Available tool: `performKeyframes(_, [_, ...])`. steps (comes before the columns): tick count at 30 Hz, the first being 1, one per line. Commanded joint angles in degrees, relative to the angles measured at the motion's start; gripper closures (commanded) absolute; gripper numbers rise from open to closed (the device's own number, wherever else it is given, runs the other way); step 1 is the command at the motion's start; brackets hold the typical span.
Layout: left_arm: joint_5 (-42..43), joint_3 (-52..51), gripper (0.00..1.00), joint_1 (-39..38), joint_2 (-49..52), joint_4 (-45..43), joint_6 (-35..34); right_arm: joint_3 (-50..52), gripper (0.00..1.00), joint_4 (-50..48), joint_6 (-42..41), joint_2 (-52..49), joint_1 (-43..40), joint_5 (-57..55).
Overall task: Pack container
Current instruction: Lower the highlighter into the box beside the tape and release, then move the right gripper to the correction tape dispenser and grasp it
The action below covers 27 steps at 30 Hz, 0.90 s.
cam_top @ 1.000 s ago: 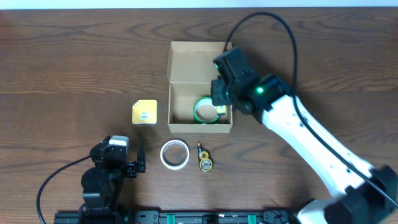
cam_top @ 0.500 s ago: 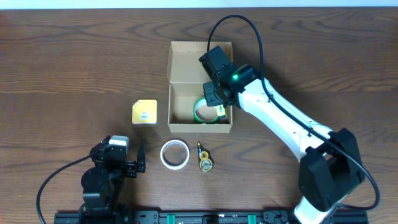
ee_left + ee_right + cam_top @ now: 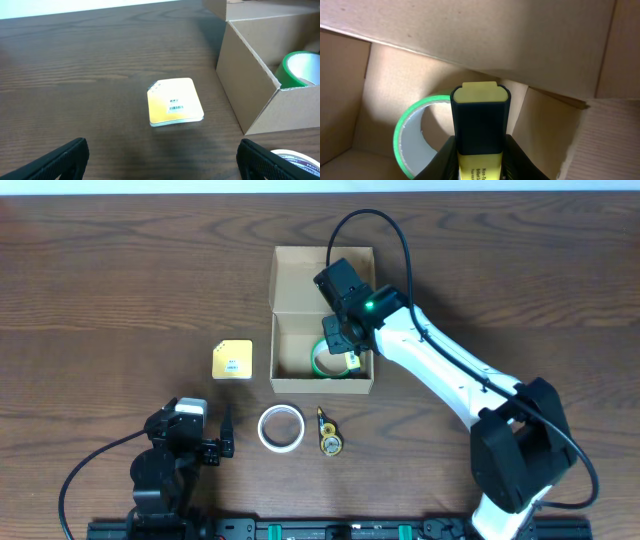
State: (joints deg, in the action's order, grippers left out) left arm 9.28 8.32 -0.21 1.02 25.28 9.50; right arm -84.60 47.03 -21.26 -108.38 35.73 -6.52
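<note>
On the left the yellow pad [image 3: 232,360] lies on the table, well apart from everything, and it has not moved. Below it the left gripper [image 3: 165,170] rests in the same place as before; its jaws stand wide apart and hold nothing. Just to its right the white tape roll [image 3: 281,428] and a small black and yellow object [image 3: 329,433] wait near the front wall of the container [image 3: 290,345], both unchanged.

The container stands at the middle of the table with its flap lid open toward the far side. Inside, at its right part, lies a green tape roll [image 3: 325,360].

The change is at the right side. In the last second the right arm has swung more to the left and reached deeper over the box, so the right gripper [image 3: 480,165] now hangs inside the opening, above the green roll. Its jaws are clamped on a yellow highlighter [image 3: 480,125], which points into the corner of the box.

I judge that the highlighter is nearly at its place and needs only to be lowered and let go. Three things outside are not yet packed.
</note>
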Motion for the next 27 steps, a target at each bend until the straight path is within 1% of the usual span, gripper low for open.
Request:
performKeyframes(1, [0.7, -1.0, 0.05, 0.2, 0.0, 0.2, 0.8, -0.8, 0.77, -0.1, 0.8, -0.4, 0.7, -1.0])
performKeyframes(3, [0.7, -1.0, 0.05, 0.2, 0.0, 0.2, 0.8, -0.8, 0.73, -0.1, 1.2, -0.4, 0.7, -1.0])
performKeyframes(4, [0.7, -1.0, 0.05, 0.2, 0.0, 0.2, 0.8, -0.8, 0.68, -0.1, 1.2, -0.4, 0.7, -1.2])
performKeyframes(6, [0.7, -1.0, 0.05, 0.2, 0.0, 0.2, 0.8, -0.8, 0.66, -0.1, 1.2, -0.3, 0.7, -1.2])
performKeyframes(7, [0.7, -1.0, 0.05, 0.2, 0.0, 0.2, 0.8, -0.8, 0.62, -0.1, 1.2, -0.3, 0.7, -1.2])
performKeyframes(8, [0.7, -1.0, 0.05, 0.2, 0.0, 0.2, 0.8, -0.8, 0.56, -0.1, 1.2, -0.3, 0.7, -1.2])
performKeyframes(9, [0.7, -1.0, 0.05, 0.2, 0.0, 0.2, 0.8, -0.8, 0.54, -0.1, 1.2, -0.3, 0.7, -1.2])
performKeyframes(14, [0.7, -1.0, 0.05, 0.2, 0.0, 0.2, 0.8, -2.2, 0.55, -0.2, 2.1, 1.2, 0.9, -2.5])
performKeyframes(17, [0.7, -1.0, 0.05, 0.2, 0.0, 0.2, 0.8, -6.4, 0.53, 1.1, 3.1, 4.2, 1.8, -2.5])
performKeyframes(18, [0.7, -1.0, 0.05, 0.2, 0.0, 0.2, 0.8, -7.9, 0.53, 2.6, 3.1, 5.6, 2.4, -2.4])
performKeyframes(19, [0.7, -1.0, 0.05, 0.2, 0.0, 0.2, 0.8, -9.0, 0.48, 4.7, 2.8, 7.1, 3.3, -2.3])
performKeyframes(20, [0.7, -1.0, 0.05, 0.2, 0.0, 0.2, 0.8, -9.6, 0.41, 7.7, 1.5, 9.3, 4.5, -2.3])
performKeyframes(23, [0.7, -1.0, 0.05, 0.2, 0.0, 0.2, 0.8, -9.6, 0.30, 14.2, -1.7, 13.5, 7.4, -2.6])
performKeyframes(24, [0.7, -1.0, 0.05, 0.2, 0.0, 0.2, 0.8, -9.6, 0.28, 17.6, -4.6, 15.3, 9.0, -3.9])
performKeyframes(25, [0.7, -1.0, 0.04, 0.2, 0.0, 0.2, 0.8, -9.6, 0.25, 21.7, -8.6, 17.3, 11.1, -5.3])
performKeyframes(27, [0.7, -1.0, 0.05, 0.2, 0.0, 0.2, 0.8, -9.3, 0.18, 25.6, -12.6, 18.9, 13.0, -6.1])
